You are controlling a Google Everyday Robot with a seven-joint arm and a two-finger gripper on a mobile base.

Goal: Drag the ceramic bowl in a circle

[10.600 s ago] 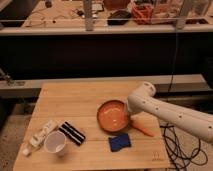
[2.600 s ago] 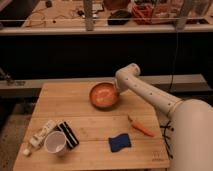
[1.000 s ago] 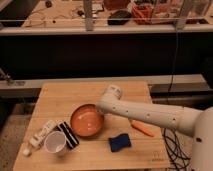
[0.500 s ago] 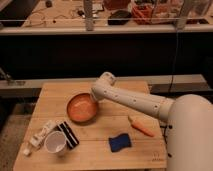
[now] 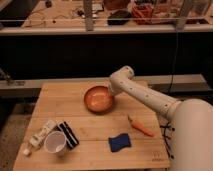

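The ceramic bowl point(image 5: 98, 98) is round, shallow and glossy orange-brown. It sits upright on the wooden table point(image 5: 60, 97), at the middle toward the back. My gripper point(image 5: 111, 92) is at the bowl's right rim, at the end of the white arm point(image 5: 150, 97) that reaches in from the right. The arm's wrist hides the fingertips where they meet the rim.
A white cup point(image 5: 55, 143) stands front left, beside a black striped packet point(image 5: 68, 134) and a white pack point(image 5: 40, 135). A blue sponge point(image 5: 120, 143) and an orange carrot point(image 5: 141, 126) lie front right. A dark shelf edge runs behind the table.
The bowl and my gripper have moved right and toward the back of the table, from the left-centre to the middle. Earlier it travelled from the right, round by the back and the left.
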